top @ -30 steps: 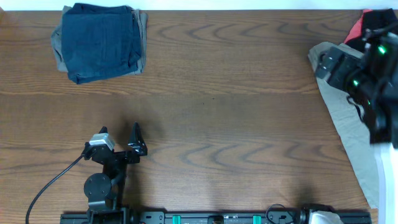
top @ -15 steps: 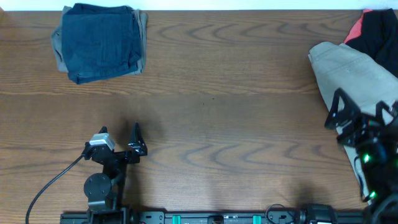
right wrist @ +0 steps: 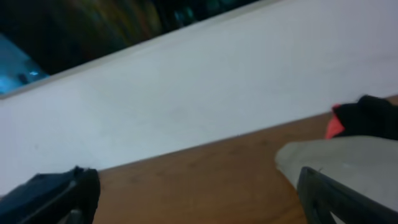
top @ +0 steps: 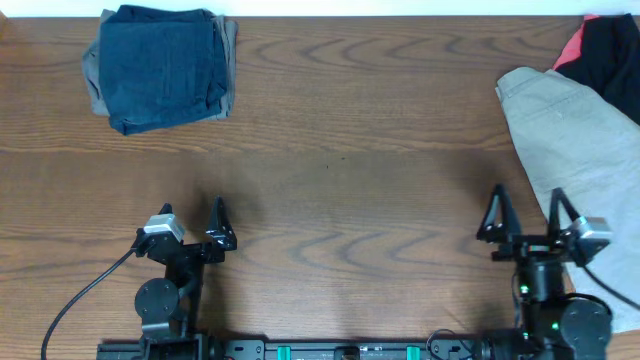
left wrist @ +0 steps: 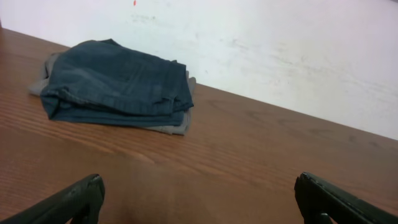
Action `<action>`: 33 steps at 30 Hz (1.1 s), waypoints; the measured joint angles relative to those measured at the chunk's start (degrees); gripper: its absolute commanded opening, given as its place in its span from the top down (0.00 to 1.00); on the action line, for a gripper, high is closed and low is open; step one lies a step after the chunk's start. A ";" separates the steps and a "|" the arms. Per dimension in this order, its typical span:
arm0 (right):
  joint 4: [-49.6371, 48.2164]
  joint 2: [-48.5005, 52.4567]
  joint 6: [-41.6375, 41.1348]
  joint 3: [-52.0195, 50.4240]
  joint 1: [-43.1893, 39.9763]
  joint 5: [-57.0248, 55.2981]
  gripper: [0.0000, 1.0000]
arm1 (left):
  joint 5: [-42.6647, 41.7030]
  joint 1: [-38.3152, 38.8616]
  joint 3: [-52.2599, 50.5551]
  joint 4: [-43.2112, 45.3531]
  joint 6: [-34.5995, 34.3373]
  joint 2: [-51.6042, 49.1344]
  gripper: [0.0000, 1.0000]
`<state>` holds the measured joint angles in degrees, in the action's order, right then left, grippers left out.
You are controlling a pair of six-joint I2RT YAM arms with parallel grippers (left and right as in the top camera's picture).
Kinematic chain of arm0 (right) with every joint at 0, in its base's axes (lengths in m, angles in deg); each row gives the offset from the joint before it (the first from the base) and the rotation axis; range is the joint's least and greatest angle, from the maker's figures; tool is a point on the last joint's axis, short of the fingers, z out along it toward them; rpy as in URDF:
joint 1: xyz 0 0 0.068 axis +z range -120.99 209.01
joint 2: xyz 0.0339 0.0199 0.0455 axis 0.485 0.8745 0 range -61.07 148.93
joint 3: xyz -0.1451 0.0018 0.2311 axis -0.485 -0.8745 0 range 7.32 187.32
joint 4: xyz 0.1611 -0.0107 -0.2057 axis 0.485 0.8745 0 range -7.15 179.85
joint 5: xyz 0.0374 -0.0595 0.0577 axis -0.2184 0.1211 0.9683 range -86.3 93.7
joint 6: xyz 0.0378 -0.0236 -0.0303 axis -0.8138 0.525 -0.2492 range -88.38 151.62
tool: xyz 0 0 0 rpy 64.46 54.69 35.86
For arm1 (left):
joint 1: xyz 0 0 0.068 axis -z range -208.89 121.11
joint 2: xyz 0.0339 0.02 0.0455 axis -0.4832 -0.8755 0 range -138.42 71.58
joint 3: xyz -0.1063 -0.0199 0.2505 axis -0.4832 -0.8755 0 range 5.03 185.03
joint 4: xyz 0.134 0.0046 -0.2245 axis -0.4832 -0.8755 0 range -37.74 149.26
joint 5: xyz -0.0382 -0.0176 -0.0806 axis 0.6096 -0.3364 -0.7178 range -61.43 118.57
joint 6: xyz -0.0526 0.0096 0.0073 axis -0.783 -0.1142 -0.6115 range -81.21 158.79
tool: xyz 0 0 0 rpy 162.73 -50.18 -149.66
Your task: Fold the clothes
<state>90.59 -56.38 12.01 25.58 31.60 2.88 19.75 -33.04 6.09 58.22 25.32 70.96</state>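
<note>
Well, from my station I see both arms low at the near edge of the desk. My left gripper has its jaws spread wide and holds nothing; the folded blue stack lies well apart from it, up in the far left corner (a grey piece peeks out beneath it). My right gripper is likewise wide and empty. The unfolded khaki garment lies just beside it on the right and stretches toward the far right corner, where it meets a red-and-black garment.
</note>
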 measured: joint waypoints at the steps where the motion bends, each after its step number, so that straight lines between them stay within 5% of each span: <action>1: -1.18 -0.94 0.13 -1.51 0.26 0.00 0.01 | 0.00 0.00 0.00 0.00 0.00 0.00 0.02; 16: -17.92 -3.98 2.67 -16.35 0.28 -0.02 0.01 | 0.00 0.00 0.00 0.00 0.00 0.00 0.02; 33: -3.74 -3.98 18.01 -17.88 0.28 0.35 0.01 | 0.00 0.00 0.00 0.00 0.00 0.00 0.02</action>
<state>86.86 -60.36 30.02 7.70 31.89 3.23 19.75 -33.04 6.09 58.22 25.32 70.96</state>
